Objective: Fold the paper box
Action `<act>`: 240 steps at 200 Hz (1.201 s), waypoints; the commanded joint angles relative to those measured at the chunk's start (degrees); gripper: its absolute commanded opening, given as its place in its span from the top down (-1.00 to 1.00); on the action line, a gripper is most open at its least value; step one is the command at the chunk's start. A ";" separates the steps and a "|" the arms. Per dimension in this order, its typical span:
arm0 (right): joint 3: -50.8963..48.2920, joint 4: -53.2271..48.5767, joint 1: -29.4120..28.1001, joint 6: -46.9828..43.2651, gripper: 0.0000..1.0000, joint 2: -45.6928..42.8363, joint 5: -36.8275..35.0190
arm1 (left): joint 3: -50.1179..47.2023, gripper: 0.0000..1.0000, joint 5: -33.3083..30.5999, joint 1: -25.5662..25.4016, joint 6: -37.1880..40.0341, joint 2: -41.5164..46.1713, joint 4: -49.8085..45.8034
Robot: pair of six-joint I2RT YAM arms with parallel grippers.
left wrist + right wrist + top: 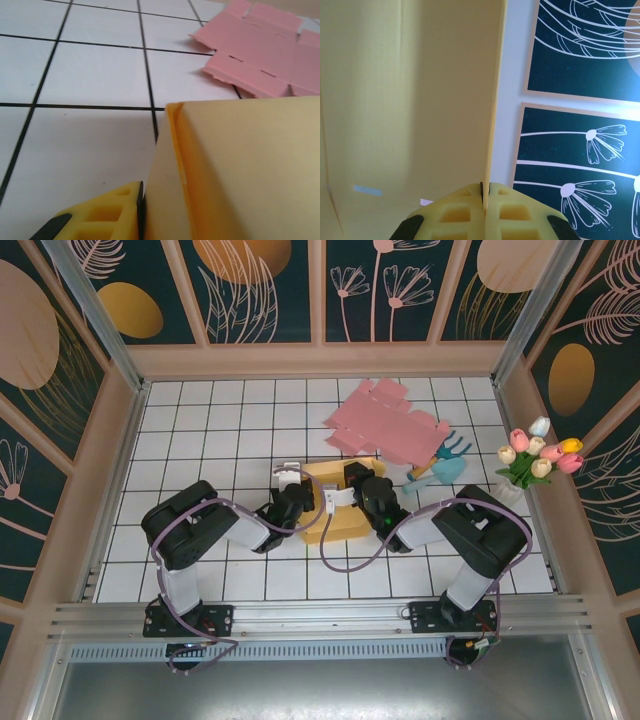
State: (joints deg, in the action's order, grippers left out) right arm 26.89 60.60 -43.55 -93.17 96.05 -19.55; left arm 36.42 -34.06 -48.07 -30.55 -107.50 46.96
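Task's thing: the yellow paper box (340,525) sits a little nearer the table's (200,430) near edge than its far one, about midway between the left and right edges, with an arm reaching in from either side.
Done so far: the box looks partly raised. The left wrist view shows a side wall standing and meeting the next panel at a formed corner (175,112).
Left to do: probably the remaining flaps and the closing fold. How many walls stand cannot be read from overhead, because the arms cover the middle of the box.
Right gripper (485,192): pinched tight on the thin edge of an upright yellow panel (410,100), which rises straight from between its pads. Overhead, it sits over the box's right part (362,490).
Left gripper (298,502): at the box's left side. One finger (100,215) lies flat against the outside of the wall (240,170). Its partner is hidden, so whether the wall is clamped cannot be told.
Other sheet: a pink box blank (385,425) lies flat towards the far right corner, close beyond the right gripper.
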 commanded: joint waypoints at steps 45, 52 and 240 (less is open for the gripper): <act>-2.11 -5.66 1.13 1.06 1.00 1.15 -0.61 | 1.10 0.85 -21.81 3.62 -6.75 -2.13 -17.38; -2.11 -5.60 1.18 1.06 1.00 1.11 -0.60 | 1.24 0.84 -21.95 3.60 -6.57 -2.25 -17.55; -1.14 -5.41 2.16 7.50 1.00 2.36 0.65 | -1.88 0.28 -10.96 1.59 6.77 4.68 -8.10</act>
State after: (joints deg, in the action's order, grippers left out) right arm 27.33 60.53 -43.44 -89.14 96.16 -14.46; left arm 37.50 -41.28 -47.83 -27.73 -105.49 38.00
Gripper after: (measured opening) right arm 0.065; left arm 0.325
